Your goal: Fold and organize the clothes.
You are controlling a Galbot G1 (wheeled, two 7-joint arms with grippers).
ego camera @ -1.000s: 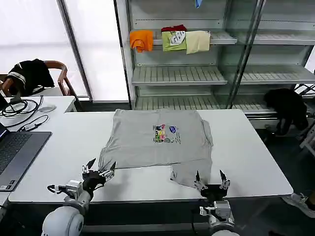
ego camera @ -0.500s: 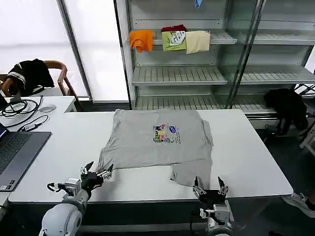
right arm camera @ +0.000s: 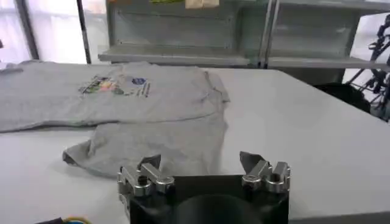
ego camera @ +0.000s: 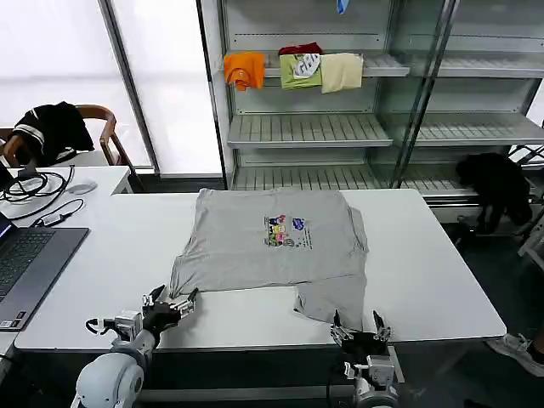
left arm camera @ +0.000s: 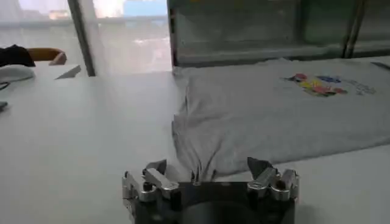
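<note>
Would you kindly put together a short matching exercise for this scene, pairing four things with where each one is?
Things:
1. grey shirt
2. left gripper
3. right gripper
4. laptop

Places:
A. at the near table edge, before the shirt's lower flap
B. on the side desk at the robot's left
C. spread flat in the middle of the white table
D. near the shirt's near-left corner, above the tabletop

Pairs: 1-C, 2-D, 3-A, 4-B
</note>
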